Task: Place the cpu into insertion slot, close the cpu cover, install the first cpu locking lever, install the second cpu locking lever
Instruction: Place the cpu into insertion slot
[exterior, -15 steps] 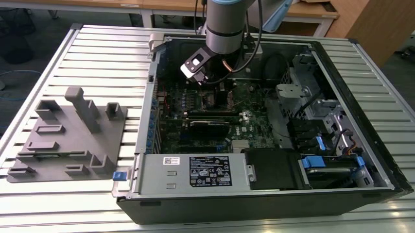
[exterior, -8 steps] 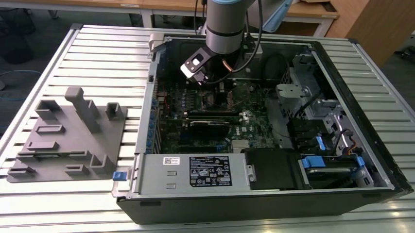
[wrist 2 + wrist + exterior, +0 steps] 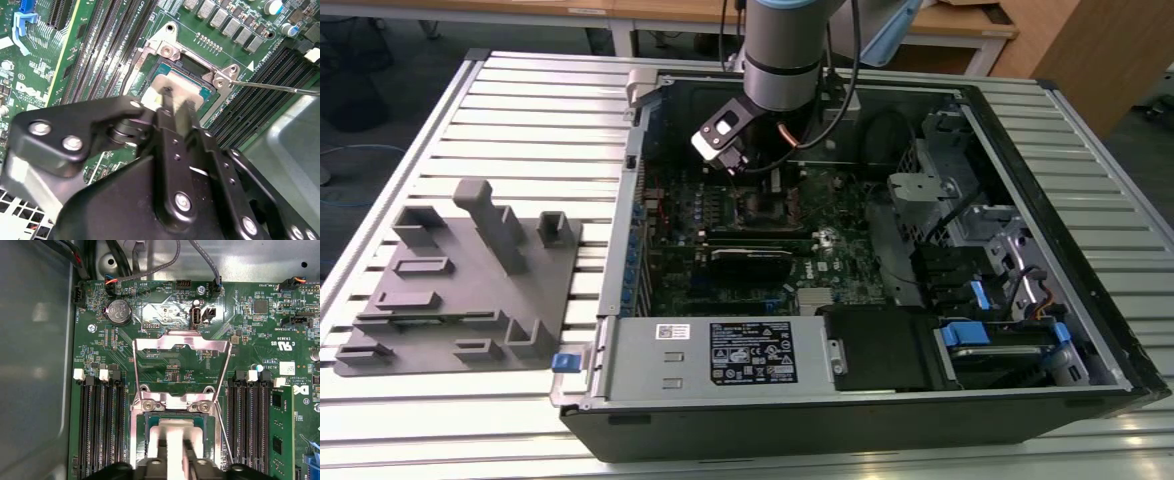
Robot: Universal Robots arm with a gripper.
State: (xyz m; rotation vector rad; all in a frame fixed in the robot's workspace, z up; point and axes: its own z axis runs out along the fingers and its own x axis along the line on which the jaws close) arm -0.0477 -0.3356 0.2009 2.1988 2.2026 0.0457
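Slatted alu table (image 3: 520, 100) w/ open PC case (image 3: 787, 437) + grey fixture plate (image 3: 460, 300), prob. plastic.

My gripper (image 3: 176, 100) is matt black, studded with shiny steel screws. The cpu (image 3: 186, 84) has a dull, smooth silver-grey metal top. The cpu cover (image 3: 182, 346) is thin bright metal, lightly glossy. The circuit board (image 3: 250, 345) is glossy green; the table (image 3: 520, 100) is ribbed, satin metal; the fixture tray (image 3: 454, 280) looks matt grey plastic
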